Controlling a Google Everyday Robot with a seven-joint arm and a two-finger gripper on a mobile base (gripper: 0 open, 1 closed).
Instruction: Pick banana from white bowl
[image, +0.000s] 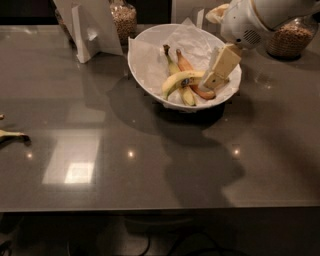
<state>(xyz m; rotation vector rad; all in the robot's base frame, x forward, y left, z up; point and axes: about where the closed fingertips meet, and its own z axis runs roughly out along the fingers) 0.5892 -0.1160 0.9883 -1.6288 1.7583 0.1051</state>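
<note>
Camera view: the gripper (210, 82) hangs over the bowl (134, 67) at its 3 o'clock rim, by the banana's (180, 80) right end; open or closed, cannot tell; the banana lies mid-bowl across two smaller bananas (189, 97); the bowl sits at the table's (150, 170) 1 o'clock.

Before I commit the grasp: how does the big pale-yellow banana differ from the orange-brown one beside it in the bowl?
Colour: the banana is pale yellow; the orange-brown banana is darker and reddish.
Pose: the banana lies crosswise, seemingly on top; the orange-brown banana runs front to back under it.
Mark: the banana carries a small dark sticker; the orange-brown banana shows none.
Both lie in the white bowl, with the gripper over its right side.
</note>
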